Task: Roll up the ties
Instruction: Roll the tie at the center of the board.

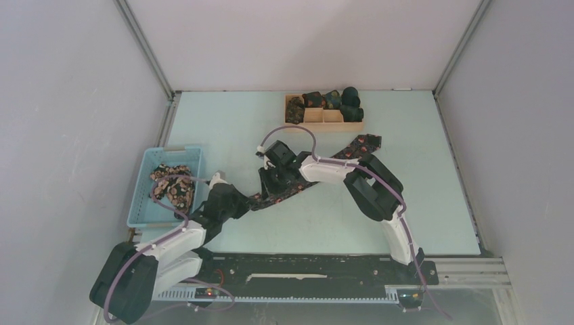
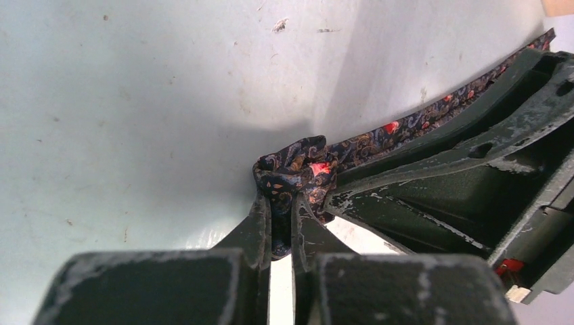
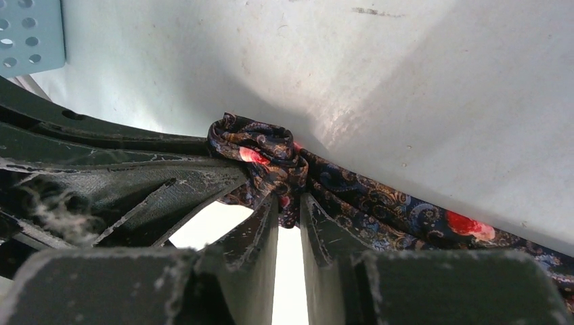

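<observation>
Ties in blue basket, rolled ties in wooden tray, left tool and right tool clamped on outstretched tie

1. Pale desk is carrying three things.
2. Light-blue basket is sitting at its left edge.
3. Wooden tray is resting at the far edge.
4. Patterned tie is stretching diagonally across the middle.

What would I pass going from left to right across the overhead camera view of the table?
Light-blue basket holding loose ties → left end effector, gripping the tie laid on the table → wooden divided tray with rolled ties.
</observation>
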